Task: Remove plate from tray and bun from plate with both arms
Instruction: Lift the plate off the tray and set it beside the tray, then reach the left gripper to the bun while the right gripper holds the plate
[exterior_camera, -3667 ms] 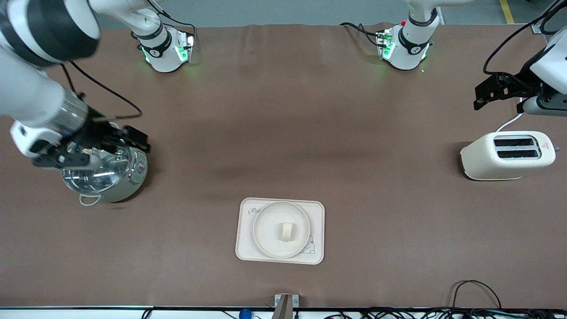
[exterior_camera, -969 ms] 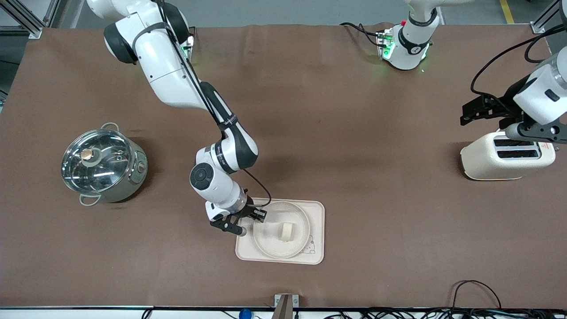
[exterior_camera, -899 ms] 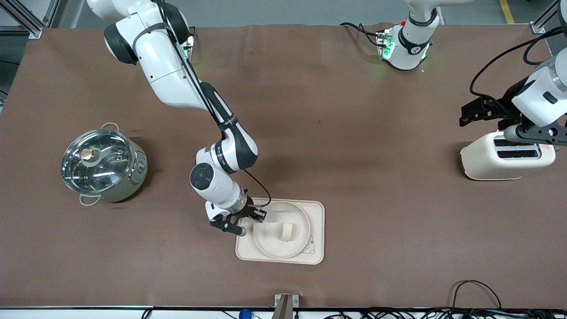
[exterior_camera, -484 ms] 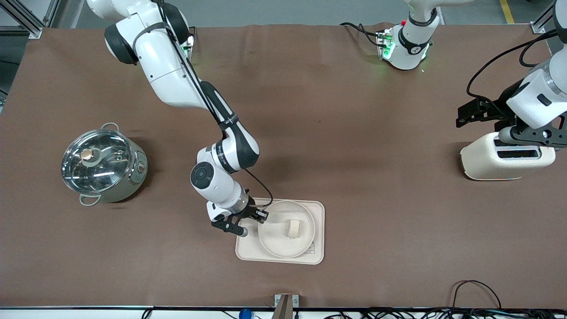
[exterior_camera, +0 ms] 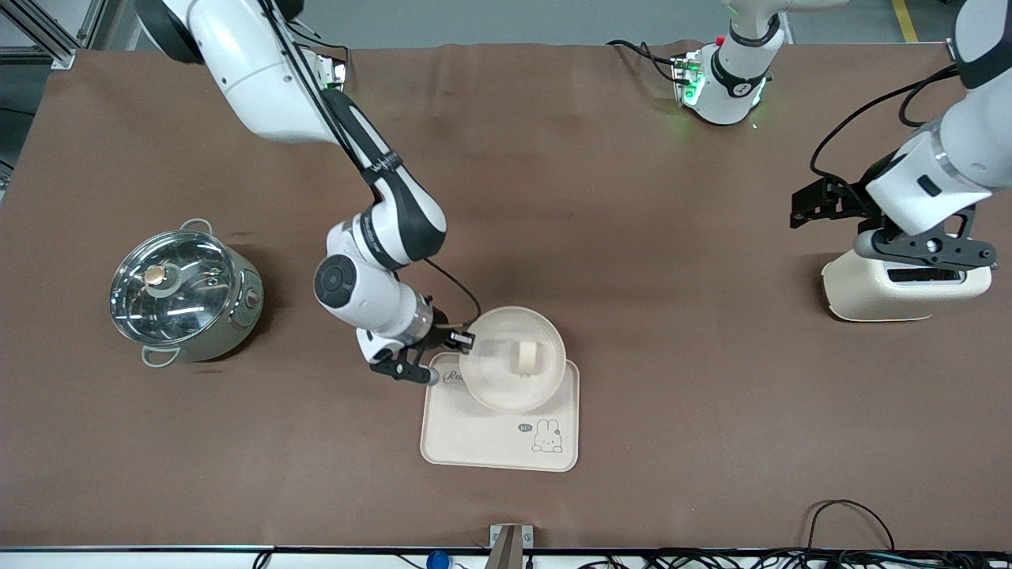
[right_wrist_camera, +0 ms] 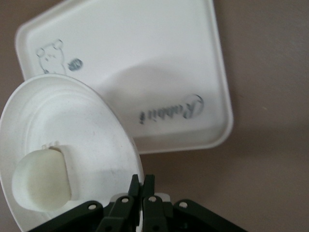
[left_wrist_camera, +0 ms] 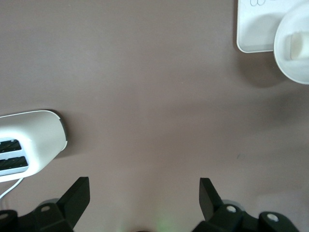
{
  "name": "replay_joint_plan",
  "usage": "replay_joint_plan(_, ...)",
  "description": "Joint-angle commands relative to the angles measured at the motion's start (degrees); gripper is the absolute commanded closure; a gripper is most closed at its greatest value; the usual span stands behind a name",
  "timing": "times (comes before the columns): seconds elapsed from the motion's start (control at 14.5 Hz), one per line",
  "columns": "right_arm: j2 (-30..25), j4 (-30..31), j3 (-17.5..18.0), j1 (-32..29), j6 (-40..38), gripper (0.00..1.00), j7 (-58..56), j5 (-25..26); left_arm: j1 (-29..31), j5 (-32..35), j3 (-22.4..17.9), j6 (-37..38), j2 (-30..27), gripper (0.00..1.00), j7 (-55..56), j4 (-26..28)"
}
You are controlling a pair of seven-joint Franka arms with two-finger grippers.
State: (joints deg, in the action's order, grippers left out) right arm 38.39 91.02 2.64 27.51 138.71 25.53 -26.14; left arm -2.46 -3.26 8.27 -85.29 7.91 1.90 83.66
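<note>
- Since half a second ago, the plate (exterior_camera: 513,359) has been lifted off the tray (exterior_camera: 500,431) and is now held in the air over the tray's edge farther from the front camera, with the bun (exterior_camera: 525,357) carried on it.
- The right gripper (exterior_camera: 462,341) is closed on the plate's rim, on the side toward the right arm's end of the table.
- In the front view, the tray's rabbit drawing (exterior_camera: 547,435) is now uncovered; the tray lies near the middle of the table edge nearest the front camera.
- In the right wrist view, the fingers (right_wrist_camera: 143,186) are seen pinched narrowly together on the rim of the plate (right_wrist_camera: 72,145), a detail that the front view leaves small; the bun (right_wrist_camera: 41,179) is seen lying on the plate, and the tray (right_wrist_camera: 145,72) is seen below it.
- The left gripper (exterior_camera: 818,207) is held over the table beside the toaster (exterior_camera: 905,286), near the left arm's end of the table.
- In the left wrist view, its fingers (left_wrist_camera: 79,195) are seen spread wide with nothing between them; the toaster (left_wrist_camera: 29,142), the plate (left_wrist_camera: 294,48) and the bun (left_wrist_camera: 299,43) are seen farther off.
- A lidded pot (exterior_camera: 186,296) is seen only in the front view, toward the right arm's end of the table.
</note>
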Motion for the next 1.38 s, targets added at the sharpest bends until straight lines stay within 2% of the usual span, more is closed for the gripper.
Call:
replay_joint_plan(0.0,-9.8,15.6,1.6,-1.7,2.4,1.0,-6.7,-3.8,-1.3,-1.0,0.5,-1.9,1.7,0.0,3.2,0.2)
replay_joint_plan(0.21,-13.6,23.4,1.8,-0.9,5.4,1.0,-7.8,-4.0,-3.3,-1.0,0.7,-6.4,3.5,0.0,7.8,2.7)
replay_joint_plan(0.42,-14.0,28.8,5.7,-0.9,14.4,1.0,-8.5,-4.3,-6.7,-0.3,0.7,-8.8,5.4,0.0,13.6,4.7)
replay_joint_plan(0.55,-12.4,29.3,7.7,-0.3,19.6,1.0,-8.3,-5.1,-8.3,-0.1,0.7,-11.1,7.7,0.0,18.0,5.5)
replay_joint_plan(0.76,-10.0,29.3,8.1,0.2,23.3,1.0,-8.5,-6.3,-9.4,0.7,0.7,-14.9,11.7,0.0,23.7,6.3)
replay_joint_plan(1.11,-8.9,29.3,8.1,0.7,24.4,1.0,-8.6,-6.4,-13.5,0.7,0.8,-24.6,17.6,0.0,36.8,7.1)
replay_joint_plan(1.18,-8.9,29.3,8.1,0.8,24.2,0.97,-8.4,-6.5,-14.8,0.7,0.7,-26.8,19.2,0.0,38.1,7.2)
replay_joint_plan(1.25,-8.9,29.3,8.1,0.7,24.1,0.81,-8.2,-6.5,-16.2,0.7,0.7,-28.9,20.6,0.0,40.9,7.1)
replay_joint_plan(1.31,-8.9,29.3,8.1,0.5,23.9,0.56,-8.0,-6.6,-17.8,0.8,0.7,-30.5,21.9,0.0,44.8,6.9)
